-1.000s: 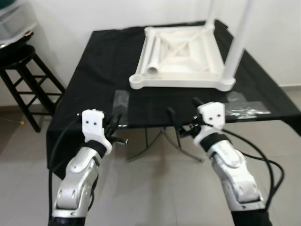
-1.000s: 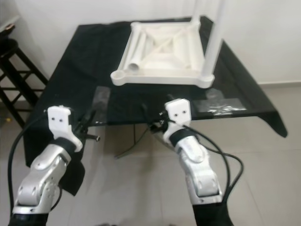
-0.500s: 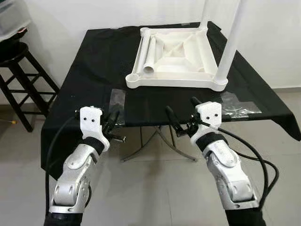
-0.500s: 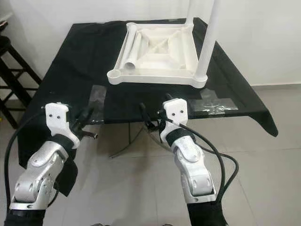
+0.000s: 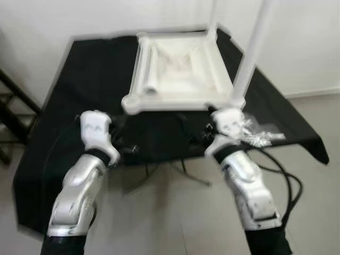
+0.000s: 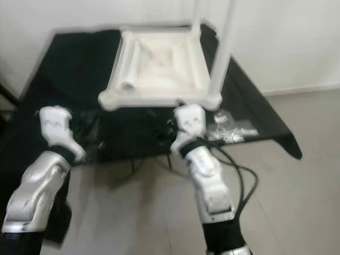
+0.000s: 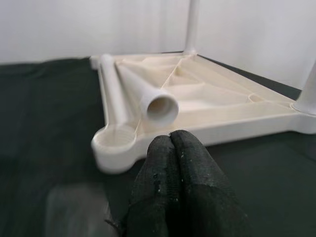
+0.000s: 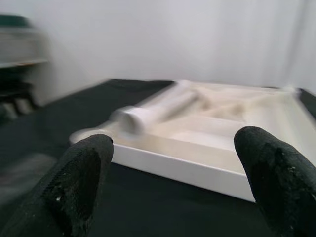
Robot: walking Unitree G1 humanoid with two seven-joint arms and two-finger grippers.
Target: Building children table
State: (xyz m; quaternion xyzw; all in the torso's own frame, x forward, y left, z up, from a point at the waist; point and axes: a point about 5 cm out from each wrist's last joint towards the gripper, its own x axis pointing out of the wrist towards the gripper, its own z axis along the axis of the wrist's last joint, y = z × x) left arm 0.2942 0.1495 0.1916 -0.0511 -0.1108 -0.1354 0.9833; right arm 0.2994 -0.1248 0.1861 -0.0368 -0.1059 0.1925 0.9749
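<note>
The square white plastic children's tabletop [image 5: 178, 71] is lying upside down on the black cloth-covered table [image 5: 90, 79], with its ribbed underside facing up. Two white tubular legs are standing upright in its corner sockets: one white leg [image 5: 249, 53] is rising from the corner of the tabletop nearest the robot's right arm, and a second upright leg [image 5: 212, 16] is rising from the far corner on the same side. A loose white tube leg [image 7: 143, 91] is lying inside the tabletop along its robot-left rim, its open end pointing toward the near corner socket [image 7: 114, 138], which is standing unfilled.

The left gripper [image 7: 170, 140] is hovering just short of the tabletop's near robot-left corner, above the black cloth; its two black fingers are pressing flat together and holding nothing. The right gripper [image 8: 173, 163] is hovering before the tabletop's near edge, toward the corner that carries the near upright leg; its black fingers [image 8: 79, 177] are spreading wide apart with nothing between them. Both silver arms are reaching toward the tabletop from the near side of the table.

A clear crumpled plastic wrapper [image 5: 260, 133] is lying on the cloth beside the tabletop's near robot-right corner. The head views are blurring, so finer detail of the tabletop cannot be made out.
</note>
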